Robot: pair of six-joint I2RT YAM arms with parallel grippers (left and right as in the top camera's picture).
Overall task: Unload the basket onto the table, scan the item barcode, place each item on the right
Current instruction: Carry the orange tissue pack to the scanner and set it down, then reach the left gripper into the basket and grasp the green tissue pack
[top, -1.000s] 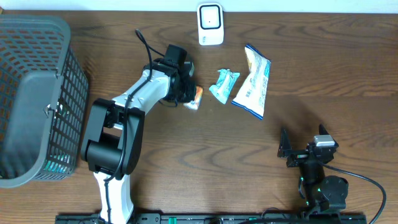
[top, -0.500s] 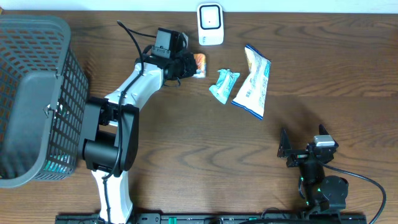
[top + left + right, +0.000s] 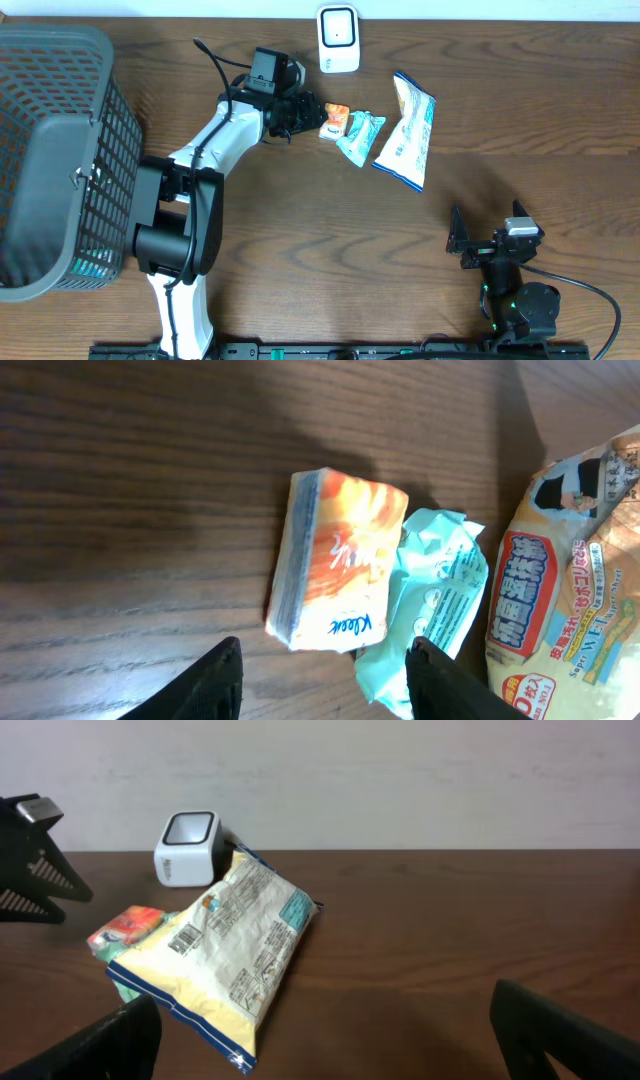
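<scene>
Orange and white, the tissue pack (image 3: 334, 121) lies flat on the dark wooden bench (image 3: 330, 250), just below and slightly left of the white scanner (image 3: 338, 38) that stands at the far edge. The two are near each other but not touching. The left wrist view shows the pack's printed face turned up, with blue script lettering near its lower end.

The left end effector (image 3: 312, 114) sits at the pack's left side, its jaws parted to a moderate gap. From the left wrist camera the two black fingers (image 3: 222, 682) stand on either side of the pack's near end, and nothing is gripped between them; the pack rests on the bench by itself.

A crumpled teal packet (image 3: 358, 137) lies against the right edge of the tissue pack, partly tucked beside it. Right of that, a larger wipes bag (image 3: 407, 130) in yellow, white and blue lies at a slant, its upper end nearest the scanner.

The right end effector (image 3: 484, 228) is held up above the near right of the bench, well apart from all the goods, its jaws spread wide and holding nothing.

At the far left a dark grey mesh basket (image 3: 60, 150) stands on the bench beside the left arm's base.
</scene>
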